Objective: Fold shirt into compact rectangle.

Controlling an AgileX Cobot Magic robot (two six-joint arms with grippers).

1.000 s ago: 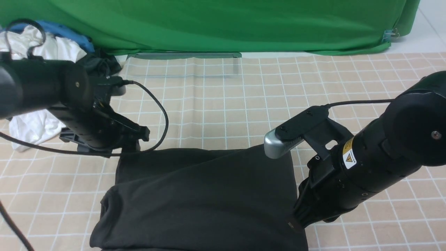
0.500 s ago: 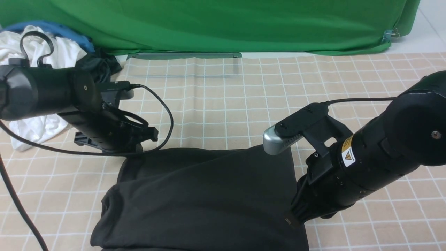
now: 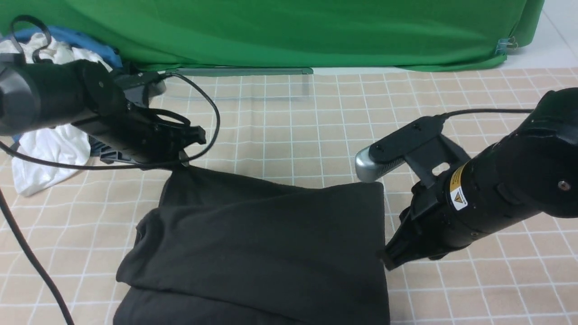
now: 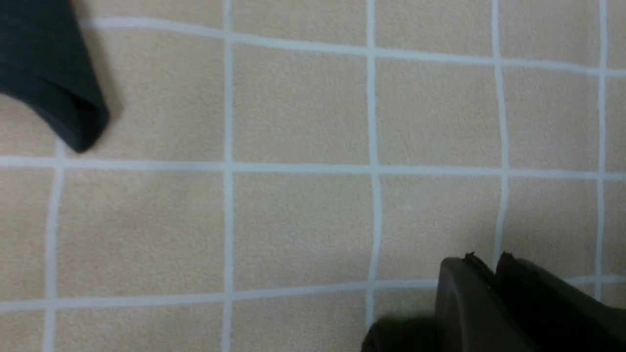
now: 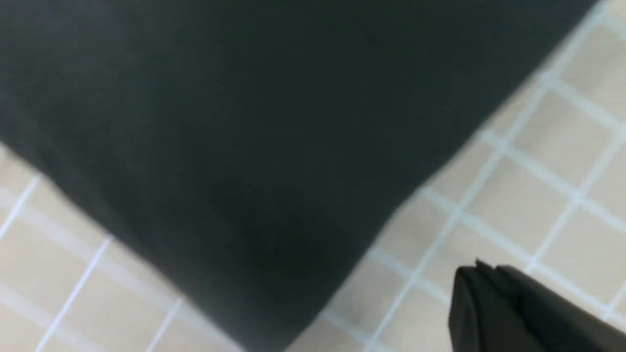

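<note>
A: What changed in the last second?

B: The left gripper (image 3: 183, 158) has gone from wide open to pressed shut and has moved forward low over the table, drawing the far left corner of the shirt (image 3: 271, 239) out into a peak just under it. The right gripper (image 3: 384, 259) has moved slightly forward at the shirt's right edge.

A: Is the left one holding the corner?

B: From the front it seems so. The left wrist view shows its two fingers (image 4: 469, 303) together with nothing visible between their tips, so I cannot confirm a grip.

A: And the right one?

B: The right wrist view shows its jaws together above bare tablecloth (image 5: 562, 161), just beside the shirt's edge, apart from it. The front view hides that gap behind the arm.

A: Where does the shirt lie?

B: Between the two grippers, folded, its top layer ending in a straight far edge.

A: Room to move?

B: Beyond both grippers the checked tablecloth runs open to the green backdrop (image 3: 289, 31), except for a clear plastic bin just before it. A heap of clothes (image 3: 49, 149) lies behind the left arm.
</note>
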